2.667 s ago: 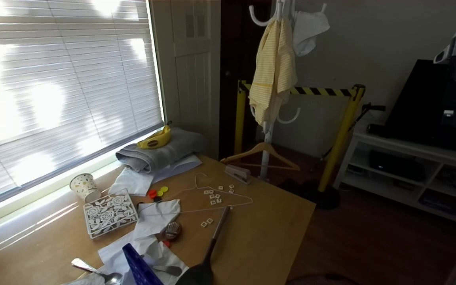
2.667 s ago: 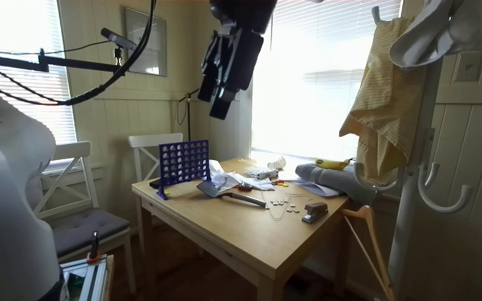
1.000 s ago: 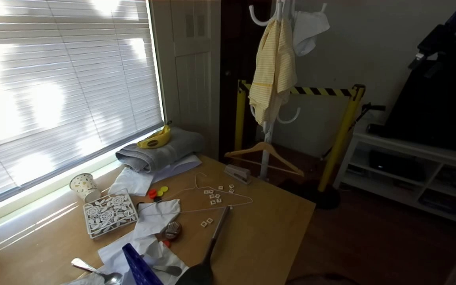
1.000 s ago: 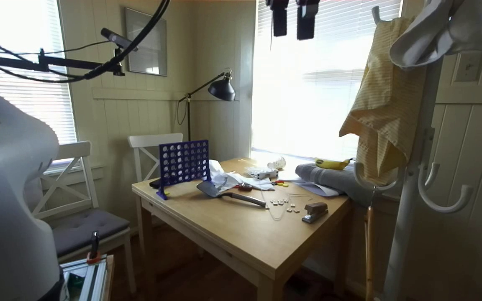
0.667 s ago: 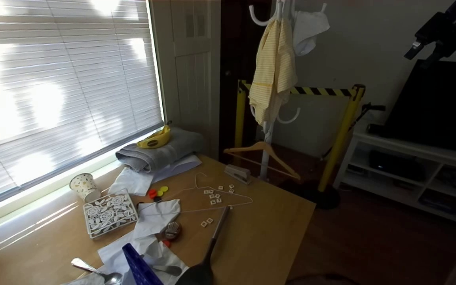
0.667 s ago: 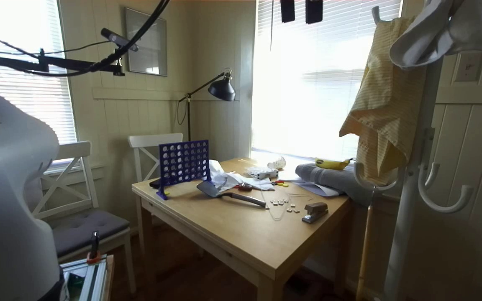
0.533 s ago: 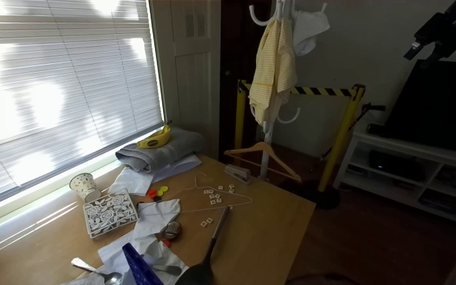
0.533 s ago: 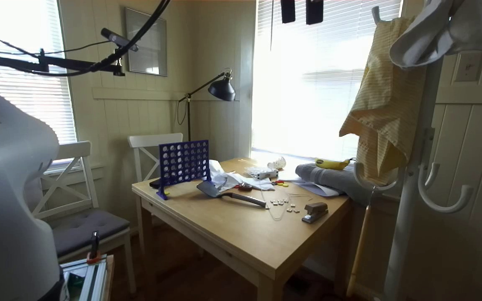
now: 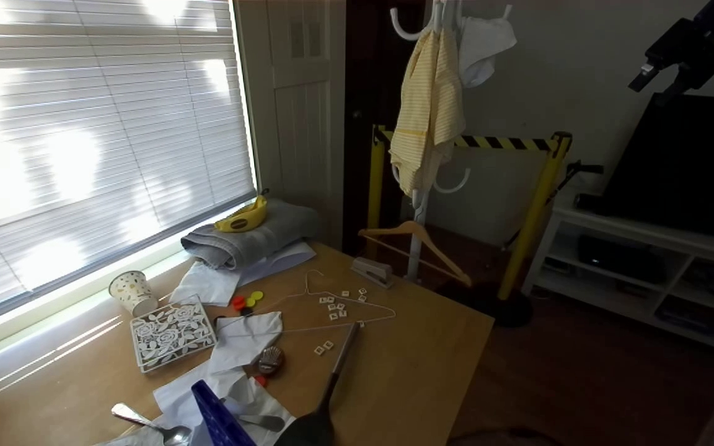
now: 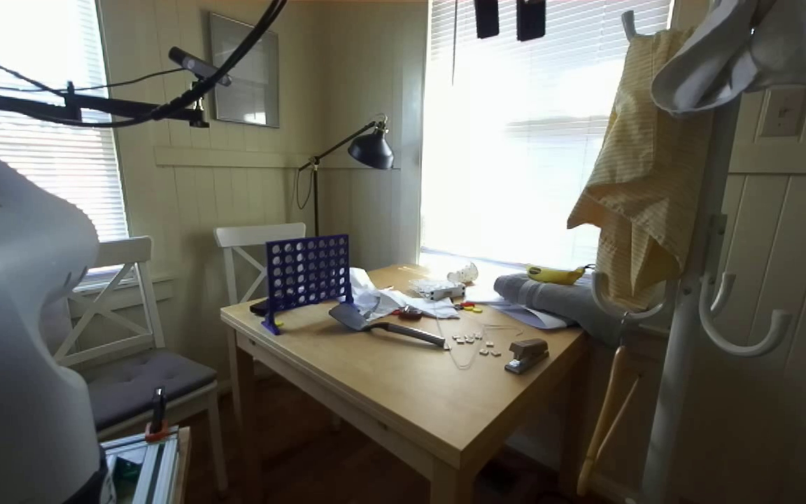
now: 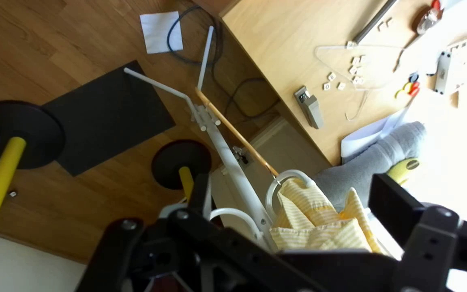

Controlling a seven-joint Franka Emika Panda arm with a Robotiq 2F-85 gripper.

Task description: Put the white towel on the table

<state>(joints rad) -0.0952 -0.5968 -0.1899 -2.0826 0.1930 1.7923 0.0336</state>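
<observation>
The white towel hangs limp on an upper hook of the coat rack, and it shows in both exterior views [image 9: 486, 49] [image 10: 753, 59]. In the wrist view I cannot see it. My gripper is open with nothing between its fingers; it is high up, in both exterior views [image 9: 652, 88] [image 10: 510, 31] and in the wrist view [image 11: 294, 192]. It is apart from the towel. The table has a light brown wooden top in both exterior views [image 9: 419, 353] [image 10: 403, 381] and in the wrist view [image 11: 274, 40].
A cream-yellow cloth [image 10: 644, 161] hangs on the white rack [image 11: 233, 166], with a swinging wooden hanger [image 9: 416, 230] below. On the table are a grey cloth [image 9: 282, 223], a stapler [image 10: 527, 353], a spatula [image 10: 403, 330] and a blue game grid [image 10: 308, 273]. Yellow barrier posts [image 9: 533, 217] stand behind.
My gripper has risen and swung round from its tilted pose of a few seconds ago, and the lamp behind it shows. In the last half second it moved only slightly. The wooden hanger keeps swinging.
</observation>
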